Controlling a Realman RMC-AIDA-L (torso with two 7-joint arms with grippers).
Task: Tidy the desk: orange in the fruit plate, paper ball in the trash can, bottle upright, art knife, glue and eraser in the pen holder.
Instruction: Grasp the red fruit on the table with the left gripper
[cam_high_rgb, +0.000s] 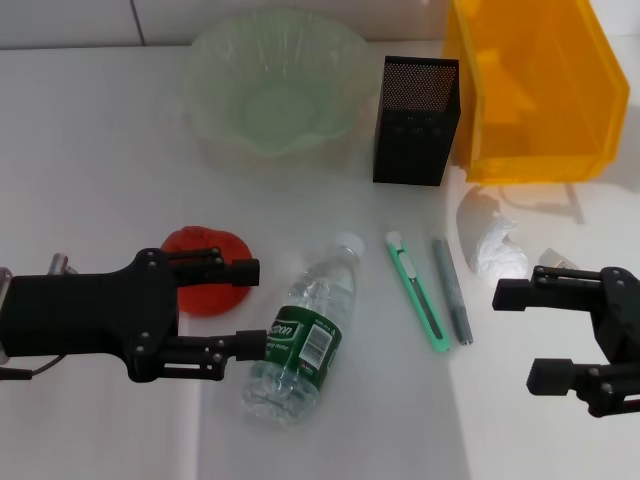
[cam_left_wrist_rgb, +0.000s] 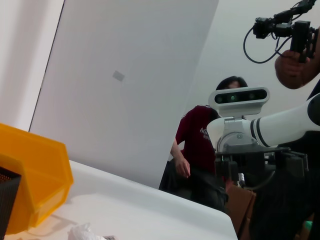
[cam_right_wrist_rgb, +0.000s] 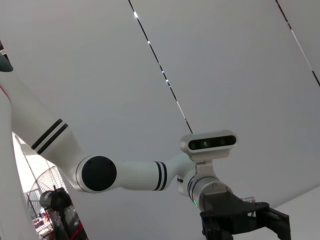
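Observation:
The orange (cam_high_rgb: 205, 270) lies at the left, just behind the upper finger of my left gripper (cam_high_rgb: 250, 306), which is open and well above the table. Beside that gripper's fingertips a clear bottle (cam_high_rgb: 305, 335) with a green label lies on its side, white cap pointing away. A green art knife (cam_high_rgb: 415, 290) and a grey glue stick (cam_high_rgb: 452, 290) lie side by side right of it. The white paper ball (cam_high_rgb: 495, 250) sits beyond my open right gripper (cam_high_rgb: 517, 335). A small pale item, perhaps the eraser (cam_high_rgb: 556, 260), lies by the ball.
At the back stand a pale green fruit plate (cam_high_rgb: 215, 60), a black mesh pen holder (cam_high_rgb: 415, 120) and a yellow bin (cam_high_rgb: 535, 85). The left wrist view shows the bin (cam_left_wrist_rgb: 35, 175), the paper ball (cam_left_wrist_rgb: 85, 232) and people beyond the table's edge.

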